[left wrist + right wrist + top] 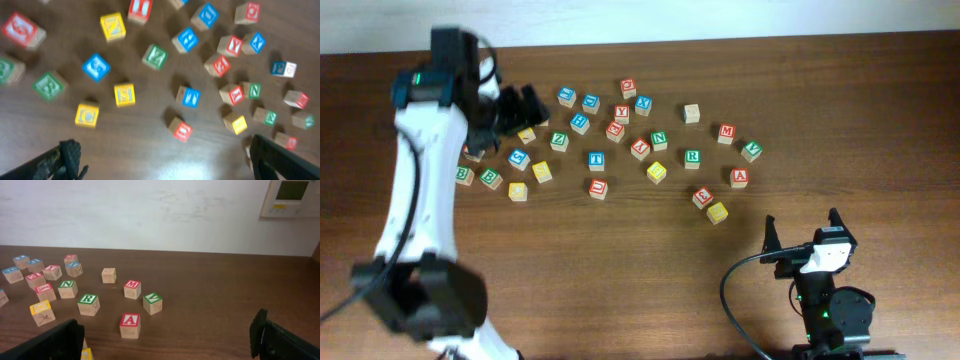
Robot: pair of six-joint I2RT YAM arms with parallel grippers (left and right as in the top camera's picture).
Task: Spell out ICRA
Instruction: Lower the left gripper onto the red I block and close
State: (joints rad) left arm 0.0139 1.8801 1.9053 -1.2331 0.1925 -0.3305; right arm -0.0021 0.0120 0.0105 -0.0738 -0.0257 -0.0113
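Many lettered wooden blocks lie scattered on the brown table. The red A and the green R are at the right of the cluster; they also show in the right wrist view, A and R. A yellow C lies at the cluster's left, also in the overhead view. I cannot pick out an I block. My left gripper is open and empty above the left blocks, with its fingers wide apart. My right gripper is open and empty near the front right; its fingers are wide apart.
Other blocks near the left gripper include a yellow S, a blue T and a green Z. A red M and a green block stand behind the A. A wall rises past the far table edge.
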